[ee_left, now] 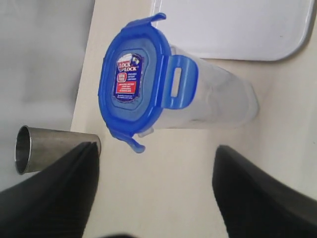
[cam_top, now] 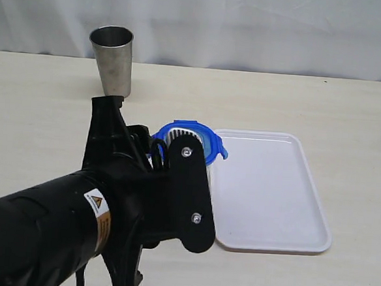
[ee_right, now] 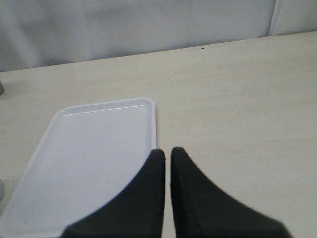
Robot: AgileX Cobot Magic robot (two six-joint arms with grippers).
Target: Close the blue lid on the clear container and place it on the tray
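In the exterior view, the black left arm (cam_top: pixel 54 218) fills the foreground and hides most of the tall, tapered clear plastic container (cam_top: pixel 210 177). Only a thin strip of its wall shows beside the arm. The small roundish blue plastic lid (cam_top: pixel 192 139) sits on top of it. The container stands on the pale beige bench (cam_top: pixel 42 106), just beside the left edge of the flat white rectangular plastic tray (cam_top: pixel 272 188), not on it. A shiny steel tumbler (cam_top: pixel 112 59) stands farther back, well apart from the tray.

The left wrist view looks down on the lid (ee_left: pixel 131 82) with its red-blue sticker. One snap flap lies folded down along the container (ee_left: pixel 218 99) wall, and two others stick outward. The left claw (ee_left: pixel 157 153) is released: its two dark fingers (ee_left: pixel 257 193) stand wide apart, short of the container and touching nothing. The tumbler (ee_left: pixel 44 148) lies beside one finger, and a corner of the tray (ee_left: pixel 237 25) shows beyond the container.

In the right wrist view, the right claw (ee_right: pixel 166 156) is clenched on nothing, its tips pressed together. It hangs over the bench (ee_right: pixel 237 99) near the edge of the tray (ee_right: pixel 99 153).
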